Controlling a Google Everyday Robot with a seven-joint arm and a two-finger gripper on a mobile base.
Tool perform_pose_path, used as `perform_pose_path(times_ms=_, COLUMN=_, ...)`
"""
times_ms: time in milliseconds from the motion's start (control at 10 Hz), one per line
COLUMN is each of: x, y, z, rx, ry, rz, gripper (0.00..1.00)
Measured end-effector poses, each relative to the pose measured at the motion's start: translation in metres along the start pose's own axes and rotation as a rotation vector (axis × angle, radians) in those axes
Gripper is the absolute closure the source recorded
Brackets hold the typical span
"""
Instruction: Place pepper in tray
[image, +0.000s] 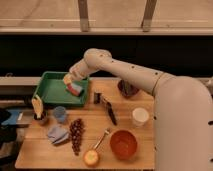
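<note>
One claw (68, 80) hovers over the tray (50, 95); its fingers are closed. Early release near the rim risks dropping the pepper onto the surface (125, 120).

Gripper (68, 80) over the green tray (51, 93), which looks like smooth plastic; table (140, 135) of pale matt wood; orange bowl (123, 144) smooth, slightly glossy; blue cloth (58, 134) soft, crumpled; arm (135, 75) smooth, off-white, matt.

Just one view, no second to overlap. Camera sat high behind robot's shoulder, looked down and forward across wooden table (135, 145) toward dark window wall. Mid-range: tray (52, 92) far left, gripper (68, 80) above it.
</note>
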Motion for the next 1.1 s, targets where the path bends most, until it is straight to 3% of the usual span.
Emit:
perform_pose_path(times_ms=200, x=0.002, y=-0.008, z=0.007, rx=0.003, ry=0.021, rz=0.018, gripper=0.98)
perform_pose_path(times_ms=900, x=-0.006, y=-0.027, z=0.007, rx=0.013, ry=0.016, rz=0.046, gripper=0.31)
perform_pose_path(times_ms=1100, x=-0.012, y=-0.028, z=0.008, rx=0.008, ry=0.009, rz=0.044, gripper=0.29)
